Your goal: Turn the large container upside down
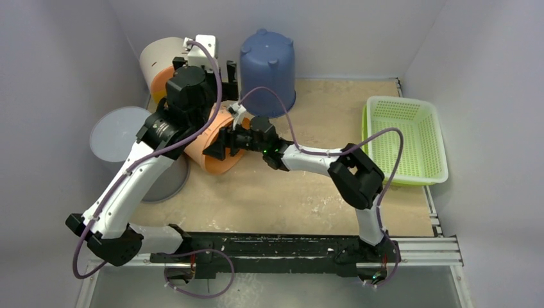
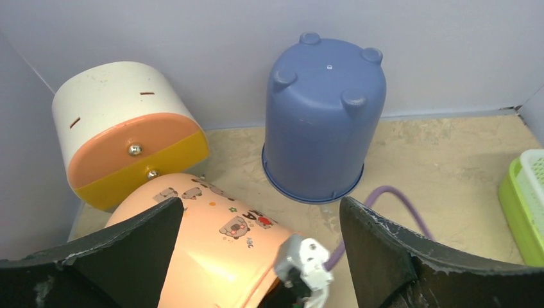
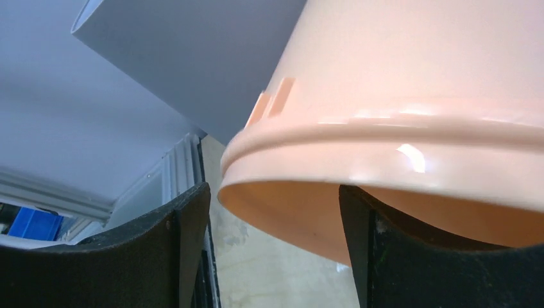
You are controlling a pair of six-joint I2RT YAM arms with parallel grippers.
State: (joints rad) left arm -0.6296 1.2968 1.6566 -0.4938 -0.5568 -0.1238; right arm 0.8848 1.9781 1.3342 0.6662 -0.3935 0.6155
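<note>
Currently the peach plastic bucket with cartoon animal stickers [image 1: 218,163] lies tilted on its side at the left-centre of the sandy bench [image 1: 333,109]. Its closed base points to the far left and its open mouth faces the near right. The right claw [image 1: 224,142] sits at the mouth. In the right wrist view its two black fingers [image 3: 186,244] stand wide apart, with the ridged rim of the bucket [image 3: 417,96] crossing the gap above them and bare bench showing beneath the rim. The left claw [image 2: 260,205] hangs over the bucket's body [image 2: 212,250] with its fingers also spread wide, clamped on nothing; whether they touch the bucket's sides cannot be told. Just beyond the bucket's base, in the far left corner, a white cylindrical container with an orange and yellow end [image 1: 157,61] leans on its side. To its right, against the far wall, a blue plastic bucket [image 1: 268,70] stands upside down, four small feet on top. A grey round bin [image 1: 119,135] stands at the left edge, partly behind the left arm. A lime-green slotted plastic basket [image 1: 404,138] rests at the right edge, well apart from the rest.
</note>
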